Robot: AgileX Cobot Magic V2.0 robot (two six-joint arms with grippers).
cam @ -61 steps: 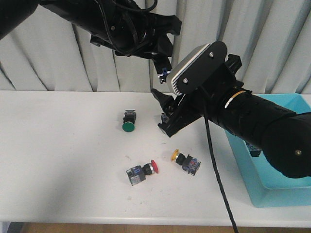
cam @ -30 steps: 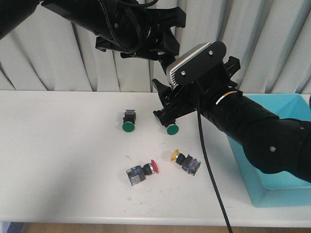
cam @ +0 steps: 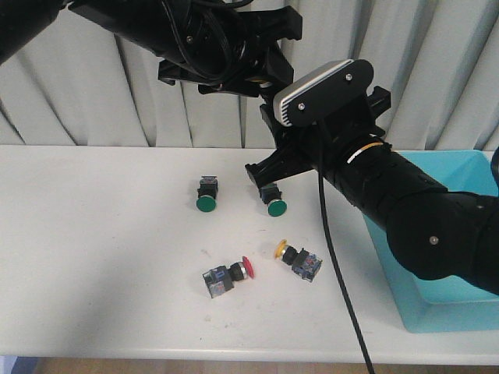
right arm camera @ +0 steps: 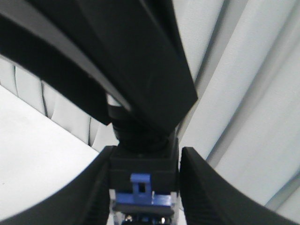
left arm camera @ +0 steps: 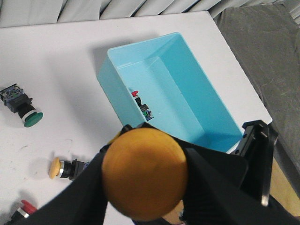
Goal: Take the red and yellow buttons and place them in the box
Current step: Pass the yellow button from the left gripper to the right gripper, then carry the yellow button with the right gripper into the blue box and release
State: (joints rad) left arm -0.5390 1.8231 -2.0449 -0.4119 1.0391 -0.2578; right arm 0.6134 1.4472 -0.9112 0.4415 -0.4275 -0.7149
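Pinching a yellow button (left arm camera: 145, 174) aloft, the left gripper (left arm camera: 144, 187) seems poised to carry it to the box (left arm camera: 123, 89); the right gripper (cam: 259, 173) grips a switch body.

Left gripper (left arm camera: 145, 180) clamped, raised; right gripper (right arm camera: 143, 187) clamped.

The right jaws clamp a dark switch body (right arm camera: 143, 176) before pale curtains (right arm camera: 243, 93).
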